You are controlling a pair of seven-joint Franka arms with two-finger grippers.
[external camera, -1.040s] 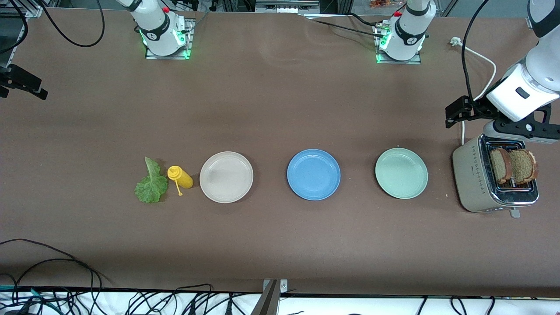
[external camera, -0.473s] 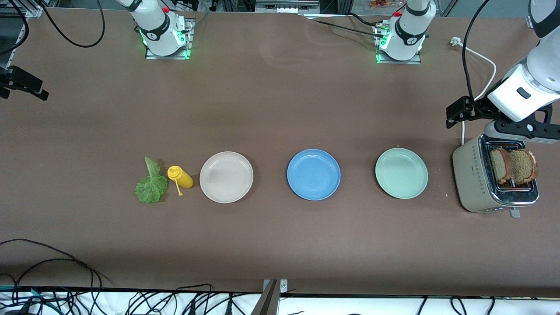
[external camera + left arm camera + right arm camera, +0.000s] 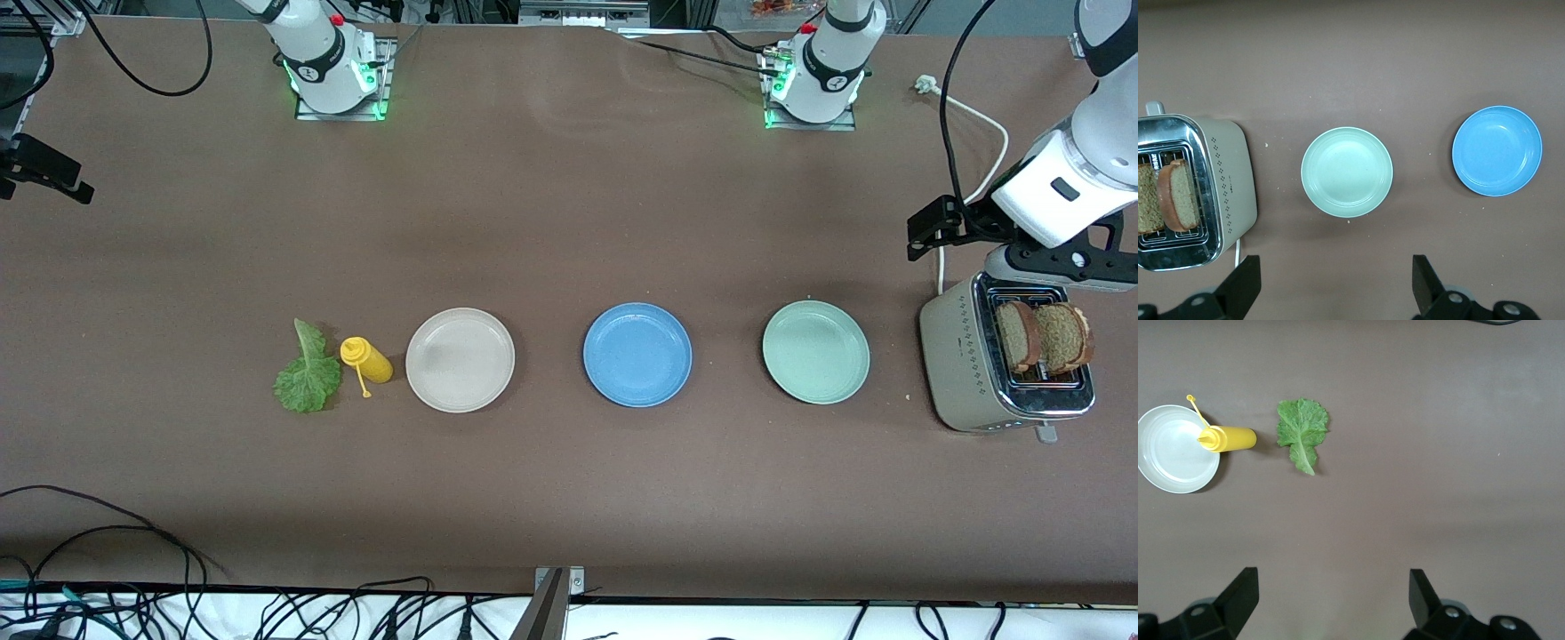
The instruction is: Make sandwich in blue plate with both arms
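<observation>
The ruffled green lettuce leaf [image 3: 307,371] is soft and floppy; pinch its stem. The round blue plate [image 3: 637,355] sits bare mid-table. Two light, crumbly brown bread slices [image 3: 1042,337] stand in the toaster [image 3: 965,372]. The left gripper [image 3: 1331,283] and right gripper [image 3: 1331,600] hang wide apart.

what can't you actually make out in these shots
- Right gripper: the front view cuts it off at its edge; only the right wrist view shows its open fingers.
- Left gripper: in the front view the arm's own wrist hides its fingers above the toaster.
- Bread slices: their lower halves sit hidden in the toaster slots; the left wrist view crops one at its edge.
- Yellow bottle: any label is too small to read.
</observation>
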